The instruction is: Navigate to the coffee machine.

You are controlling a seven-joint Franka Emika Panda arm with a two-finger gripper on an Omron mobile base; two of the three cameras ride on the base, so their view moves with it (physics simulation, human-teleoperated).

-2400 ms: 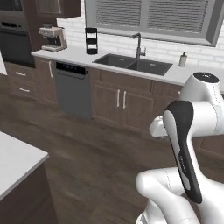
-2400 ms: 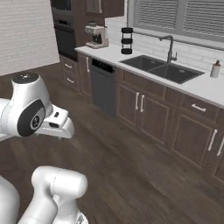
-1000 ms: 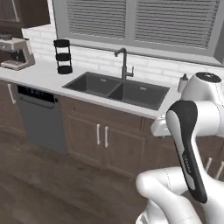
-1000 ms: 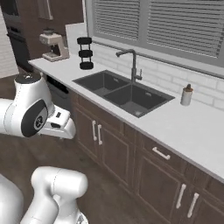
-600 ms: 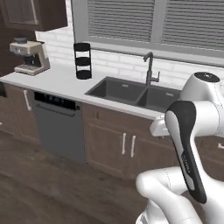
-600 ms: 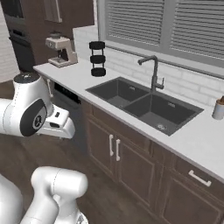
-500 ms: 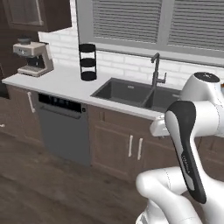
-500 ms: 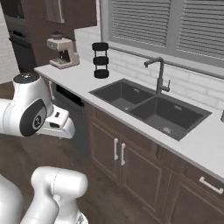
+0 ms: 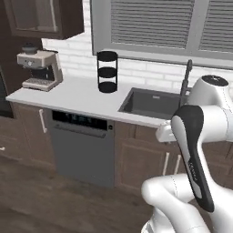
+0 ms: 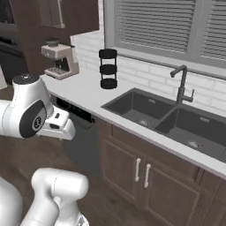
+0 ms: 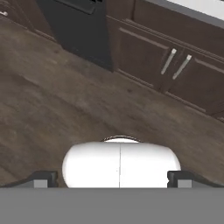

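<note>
While we are facing the run of dark cabinets, the coffee machine (image 9: 40, 69) is sitting at the far left end of the white worktop (image 9: 73, 98), close against the brick backsplash and under a dark wall cabinet (image 9: 43, 18). In the right base view it is showing up at the upper left, well apart from the sink (image 10: 165, 117). Between machine and sink, the black 3-tier rack (image 9: 108, 72) is standing on the same worktop, nearer the sink, and the dishwasher (image 9: 82, 148) is sitting below the stretch between them. We are judging the job as mostly driving: the base is looking to the right of the dishwasher, so we are expecting to need more travel to the left before the machine is squarely ahead. The tool (image 11: 113, 180) is pointing down at the wooden floor (image 11: 52, 105) in front of the cabinet doors, its 2 dark tips standing wide apart with nothing between them. Were we ever taking hold of the machine, we are guessing it is heavy, rigid and smooth-sided, too broad for these tips, so the body would be better pushed than pinched, and the black round piece on top is looking like a loose part we should be leaving alone.
</note>
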